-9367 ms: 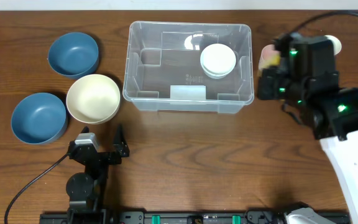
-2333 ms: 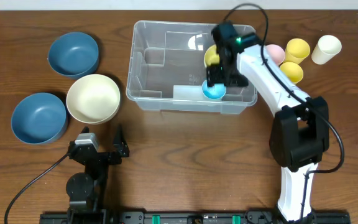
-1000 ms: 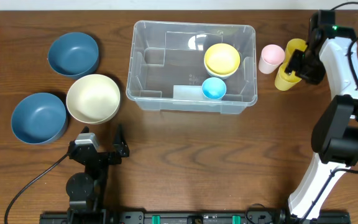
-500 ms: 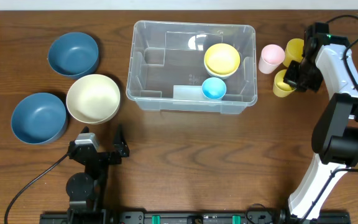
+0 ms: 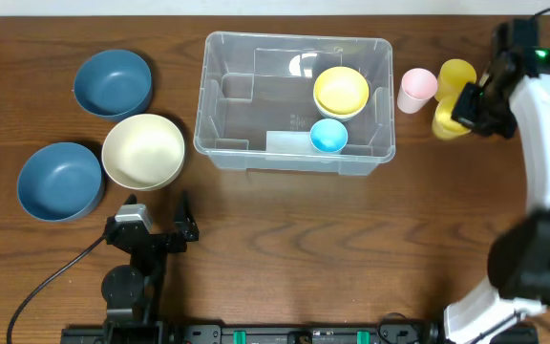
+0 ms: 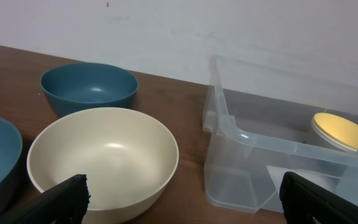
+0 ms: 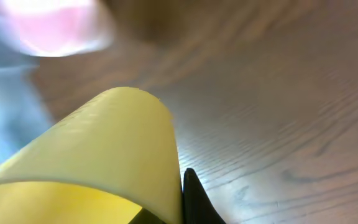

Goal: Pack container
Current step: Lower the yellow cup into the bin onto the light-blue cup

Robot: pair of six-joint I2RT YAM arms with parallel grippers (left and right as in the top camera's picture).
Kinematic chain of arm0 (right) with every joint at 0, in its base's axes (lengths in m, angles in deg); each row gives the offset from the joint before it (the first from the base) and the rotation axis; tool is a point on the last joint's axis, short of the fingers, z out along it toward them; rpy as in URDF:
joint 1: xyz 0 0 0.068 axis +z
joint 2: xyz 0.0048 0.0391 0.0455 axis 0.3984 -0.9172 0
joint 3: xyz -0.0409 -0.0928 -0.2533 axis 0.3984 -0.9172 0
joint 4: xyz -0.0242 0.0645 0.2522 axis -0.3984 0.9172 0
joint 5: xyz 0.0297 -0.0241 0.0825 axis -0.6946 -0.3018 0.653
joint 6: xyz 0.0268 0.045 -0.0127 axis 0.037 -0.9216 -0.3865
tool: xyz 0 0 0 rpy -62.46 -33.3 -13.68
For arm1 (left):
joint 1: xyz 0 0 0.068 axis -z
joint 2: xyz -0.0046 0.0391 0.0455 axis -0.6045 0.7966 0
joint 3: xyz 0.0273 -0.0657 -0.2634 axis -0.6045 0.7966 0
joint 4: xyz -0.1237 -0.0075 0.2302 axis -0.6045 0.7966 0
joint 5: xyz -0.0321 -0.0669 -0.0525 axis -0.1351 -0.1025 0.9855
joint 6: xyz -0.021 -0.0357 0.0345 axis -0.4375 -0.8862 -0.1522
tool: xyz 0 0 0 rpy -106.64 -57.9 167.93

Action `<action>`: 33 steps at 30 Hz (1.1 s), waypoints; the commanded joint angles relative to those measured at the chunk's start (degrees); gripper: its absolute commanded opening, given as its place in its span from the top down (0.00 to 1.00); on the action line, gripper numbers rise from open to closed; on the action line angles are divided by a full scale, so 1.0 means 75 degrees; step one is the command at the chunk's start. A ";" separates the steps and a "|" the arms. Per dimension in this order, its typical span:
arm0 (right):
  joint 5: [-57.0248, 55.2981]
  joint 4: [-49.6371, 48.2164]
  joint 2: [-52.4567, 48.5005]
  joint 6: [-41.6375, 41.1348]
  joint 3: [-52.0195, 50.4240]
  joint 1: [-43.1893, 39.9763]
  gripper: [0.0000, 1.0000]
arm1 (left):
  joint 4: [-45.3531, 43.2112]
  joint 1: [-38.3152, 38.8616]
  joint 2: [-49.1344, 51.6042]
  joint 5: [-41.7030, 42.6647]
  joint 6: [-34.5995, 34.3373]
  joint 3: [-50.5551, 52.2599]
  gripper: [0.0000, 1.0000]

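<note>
the container (image 5: 256, 107) sits at 12 o'clock on the table (image 5: 351, 239), at its 3 o'clock the right gripper (image 5: 462, 107) pinches a yellow cup (image 5: 446, 123), and the left gripper (image 6: 182, 194) rests with fingers spread.

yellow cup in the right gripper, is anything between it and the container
Yes: the pink cup stands on the table between the held yellow cup and the container's right wall. A straight slide would likely hit it; going over looks clear.

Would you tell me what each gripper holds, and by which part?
The right gripper holds a yellow cup by its wall, apparently at the rim; the left gripper holds nothing.
</note>
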 commanded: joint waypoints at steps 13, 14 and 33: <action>-0.0376 -0.1072 0.0699 -0.0303 0.0044 0.3815 0.99 | 0.0181 0.0029 -0.0041 0.0029 0.0041 0.0175 0.02; -0.0402 -0.1102 0.0533 -0.0329 0.0044 0.3934 0.99 | 0.0181 0.0029 -0.0044 0.0029 0.0041 0.0178 0.02; -0.0393 -0.1055 -0.0962 -0.0647 0.0041 0.4144 0.97 | 0.0181 0.0029 -0.0044 0.0029 0.0041 0.0178 0.02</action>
